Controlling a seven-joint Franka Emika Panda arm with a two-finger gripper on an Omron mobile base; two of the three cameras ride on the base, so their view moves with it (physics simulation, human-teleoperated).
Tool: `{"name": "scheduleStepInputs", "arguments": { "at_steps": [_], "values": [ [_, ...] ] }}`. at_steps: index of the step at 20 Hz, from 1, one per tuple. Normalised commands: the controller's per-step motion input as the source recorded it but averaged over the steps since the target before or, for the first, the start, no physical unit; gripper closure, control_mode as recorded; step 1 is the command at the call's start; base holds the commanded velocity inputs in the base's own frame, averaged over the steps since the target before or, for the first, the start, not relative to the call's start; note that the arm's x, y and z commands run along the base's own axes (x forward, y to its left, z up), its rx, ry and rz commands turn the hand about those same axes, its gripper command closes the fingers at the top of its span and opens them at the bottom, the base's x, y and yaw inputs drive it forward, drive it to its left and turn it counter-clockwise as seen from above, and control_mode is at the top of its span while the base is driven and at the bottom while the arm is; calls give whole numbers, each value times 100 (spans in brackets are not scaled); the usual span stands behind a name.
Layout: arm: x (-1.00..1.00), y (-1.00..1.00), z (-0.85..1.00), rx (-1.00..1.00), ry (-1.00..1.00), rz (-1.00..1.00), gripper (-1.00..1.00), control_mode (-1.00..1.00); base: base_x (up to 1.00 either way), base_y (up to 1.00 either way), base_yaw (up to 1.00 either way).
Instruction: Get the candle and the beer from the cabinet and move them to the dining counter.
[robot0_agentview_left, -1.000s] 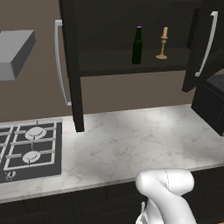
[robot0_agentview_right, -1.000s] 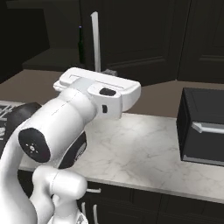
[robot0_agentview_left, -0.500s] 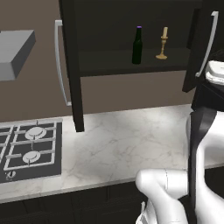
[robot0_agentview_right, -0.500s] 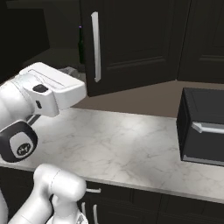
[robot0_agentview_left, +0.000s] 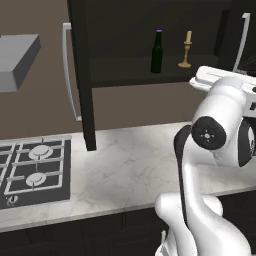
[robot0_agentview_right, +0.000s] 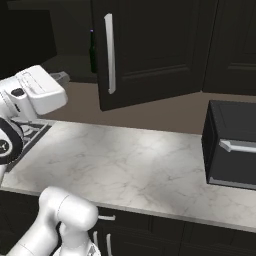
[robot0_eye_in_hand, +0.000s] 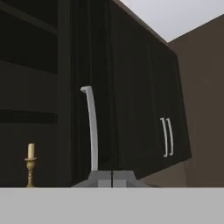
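The cabinet (robot0_agentview_left: 80, 75) stands open above the counter. On its shelf stand the beer (robot0_agentview_left: 157, 52), a dark bottle with a purple cap, and to its right the tan-gold candle (robot0_agentview_left: 186, 50). My white arm rises at the right of the left base view, its hand level with the shelf and to the right of the candle. In the hand view my gripper (robot0_eye_in_hand: 112, 177) is shut with nothing between its tips. The candle (robot0_eye_in_hand: 30, 168) shows at lower left there, and the open right door's handle (robot0_eye_in_hand: 91, 131) is straight ahead. The dining counter is out of view.
A marble counter (robot0_agentview_left: 125, 165) runs below the cabinet, with a gas hob (robot0_agentview_left: 32, 172) at its left. A black box appliance (robot0_agentview_right: 232, 150) sits at its right. The open right door (robot0_agentview_right: 145, 50) juts out over the counter. A grey hood (robot0_agentview_left: 17, 60) hangs at left.
The arm has swung up and round. Its hand moved left across the right base view and entered the left base view from the right. Bottle and candle have not moved.
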Motion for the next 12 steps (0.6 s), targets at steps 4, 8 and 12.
{"name": "scheduleStepInputs", "arguments": {
  "at_steps": [4,8,12],
  "values": [
    [60,26,0,0,0,-17,-100,-100,0,0,0],
    [56,11,0,0,0,-12,-100,-100,0,0,0],
    [62,3,0,0,0,-4,-100,-100,0,0,0]
  ]
}}
